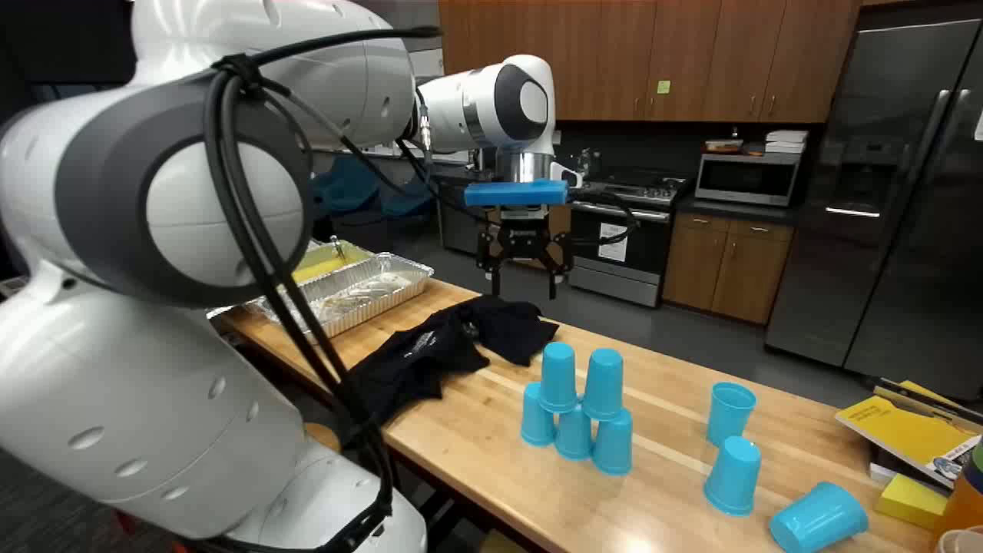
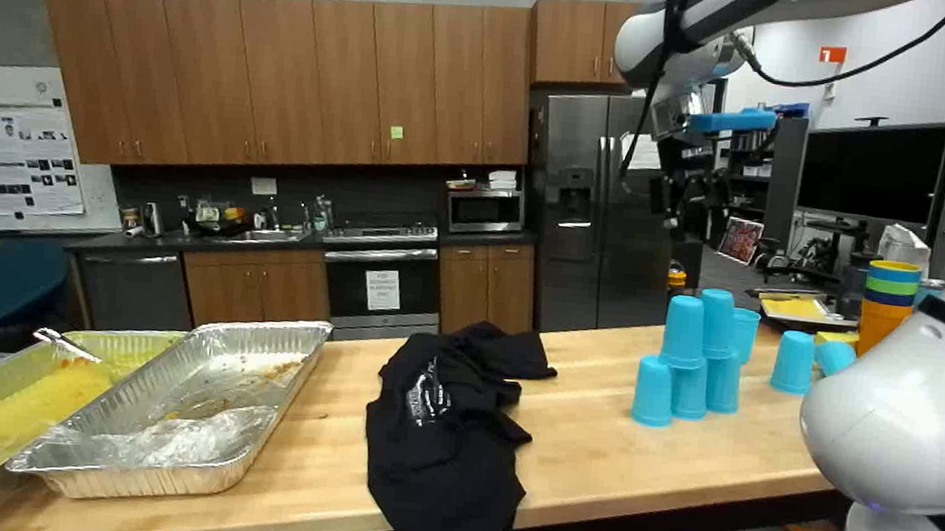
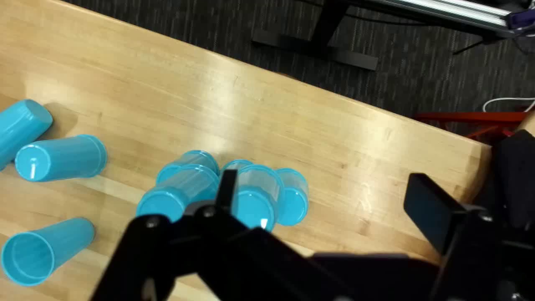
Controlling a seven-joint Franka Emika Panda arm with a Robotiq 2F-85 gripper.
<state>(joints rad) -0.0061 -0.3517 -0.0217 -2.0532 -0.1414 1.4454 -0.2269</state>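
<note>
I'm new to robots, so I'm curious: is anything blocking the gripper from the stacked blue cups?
Nothing visible stands between the open gripper and the stacked blue cups; the black cloth lies on the table, apart from them.

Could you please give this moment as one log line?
tool: open, empty, touching nothing | cup stack: two on three | loose: upright cup, inverted cup, sideways cup | black cloth: partly hanging off table

Gripper [image 3: 324,192] jaws spread wide above wood table [image 3: 355,142]. 5 blue cups [image 3: 257,205] bunched, 2 overlapping 3, partly hidden by gripper. 3 more cups [image 3: 62,159] off left: 1 shows open mouth, 1 cut off by frame. Dark carpet [image 3: 401,81] past table edge.
</note>
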